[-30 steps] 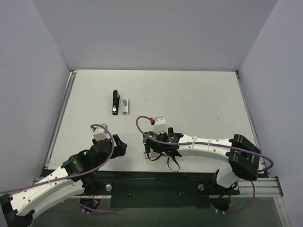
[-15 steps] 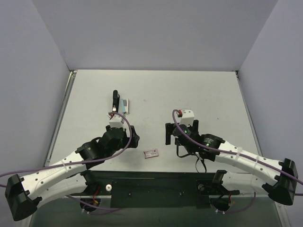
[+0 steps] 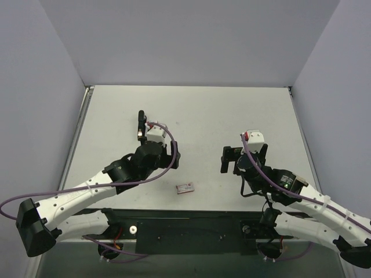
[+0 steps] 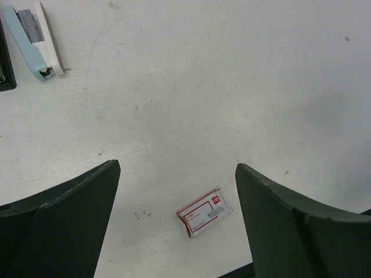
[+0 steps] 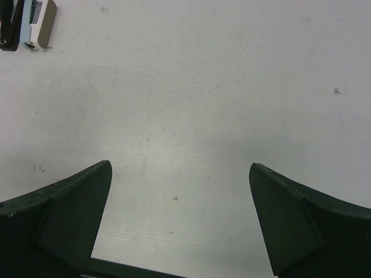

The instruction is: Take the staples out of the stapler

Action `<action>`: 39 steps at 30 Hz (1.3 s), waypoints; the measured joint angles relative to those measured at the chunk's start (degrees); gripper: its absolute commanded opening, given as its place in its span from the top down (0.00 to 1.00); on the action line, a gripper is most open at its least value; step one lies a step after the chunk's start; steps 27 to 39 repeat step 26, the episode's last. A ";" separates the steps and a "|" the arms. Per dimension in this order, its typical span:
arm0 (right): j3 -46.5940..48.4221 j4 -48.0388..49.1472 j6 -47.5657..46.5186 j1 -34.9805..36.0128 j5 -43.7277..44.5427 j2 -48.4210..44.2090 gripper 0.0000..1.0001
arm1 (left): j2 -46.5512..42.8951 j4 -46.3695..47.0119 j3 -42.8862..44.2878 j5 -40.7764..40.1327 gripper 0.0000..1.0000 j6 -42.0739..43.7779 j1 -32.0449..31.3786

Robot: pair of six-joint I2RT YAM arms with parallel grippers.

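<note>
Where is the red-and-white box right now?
The red-and-white box lies near the front edge of the table, about centre in the top view, nearer and right of the stapler.

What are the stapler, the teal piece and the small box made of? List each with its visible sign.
Stapler: matt black, plastic or painted metal; too small to tell.
Teal piece: likely smooth moulded plastic, rounded end.
Small box: seemingly printed cardboard, red-and-white faces, crisp edges.
</note>
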 measured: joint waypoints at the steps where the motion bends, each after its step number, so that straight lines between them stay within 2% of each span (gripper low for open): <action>1: 0.00 -0.28 -0.15 0.00 0.28 -0.48 0.00 | 0.37 0.37 0.39 0.00 0.08 0.55 0.00; 12: 3.19 -1.97 -0.35 0.00 1.11 -1.90 0.00 | 1.38 5.01 1.77 -0.17 0.08 5.14 0.00; 39: 4.52 -2.99 -1.68 0.00 0.68 -2.99 0.00 | -0.20 6.40 1.77 0.02 0.07 5.60 0.00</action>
